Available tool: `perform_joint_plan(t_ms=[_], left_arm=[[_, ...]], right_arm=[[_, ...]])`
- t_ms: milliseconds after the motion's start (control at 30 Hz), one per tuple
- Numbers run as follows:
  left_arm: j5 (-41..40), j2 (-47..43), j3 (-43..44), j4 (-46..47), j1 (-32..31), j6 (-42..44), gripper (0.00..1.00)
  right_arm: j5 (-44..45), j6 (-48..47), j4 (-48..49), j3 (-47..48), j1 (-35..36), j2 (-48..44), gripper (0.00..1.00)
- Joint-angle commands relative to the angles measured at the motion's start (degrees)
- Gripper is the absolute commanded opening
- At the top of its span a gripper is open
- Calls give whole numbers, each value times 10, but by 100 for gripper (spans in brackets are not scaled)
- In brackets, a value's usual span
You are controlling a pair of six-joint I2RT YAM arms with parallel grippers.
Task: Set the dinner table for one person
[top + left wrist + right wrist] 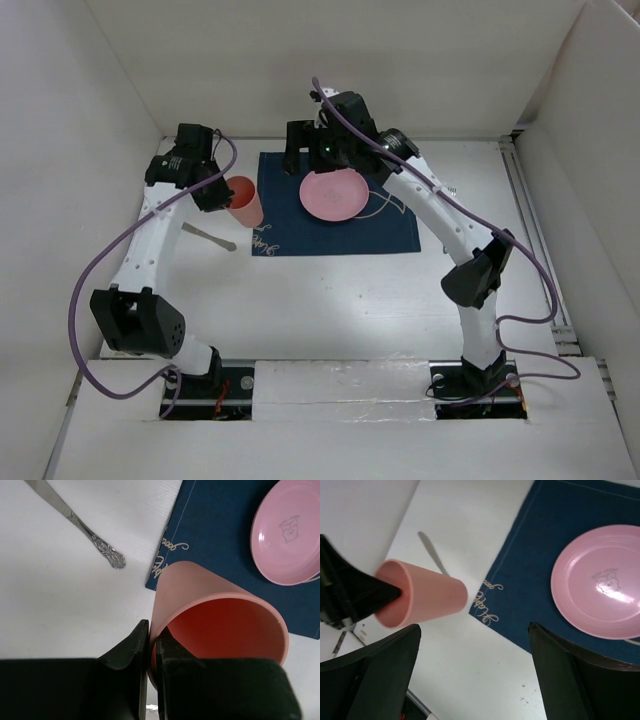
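Note:
A pink cup (pixel 245 203) is tilted, its base at the left edge of the navy placemat (pixel 300 235) on the white dinner table (pixel 330 300). My left gripper (pixel 222 190) is shut on the cup's rim, one finger inside and one outside; in the left wrist view the gripper (pixel 152 635) pinches the cup (pixel 220 620). A pink plate (pixel 333 195) lies on the placemat. My right gripper (pixel 300 160) is open and empty over the placemat's far left part. Its view (pixel 475 626) shows the cup (pixel 422 597) and plate (pixel 600 587).
A silver knife (pixel 210 237) lies on the table left of the placemat and near the cup; it also shows in the left wrist view (pixel 80 522). A small bit of metal cutlery (pixel 452 188) shows beside the right arm. White panels stand along three edges.

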Motion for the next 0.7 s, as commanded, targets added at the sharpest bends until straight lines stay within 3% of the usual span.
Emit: perform_joint_plan(t_ms=[0, 233, 400, 667], left_arm=[[16, -10, 34, -10, 2, 6, 0], [50, 2, 29, 1, -11, 33, 0], [-8, 28, 41, -5, -87, 31, 0], [-19, 39, 41, -5, -93, 15, 0]], right_arm=[[38, 10, -11, -12, -3, -2, 93], [17, 16, 15, -59, 16, -13, 92], [17, 21, 13, -43, 26, 6, 91], [40, 21, 15, -74, 37, 6, 90]])
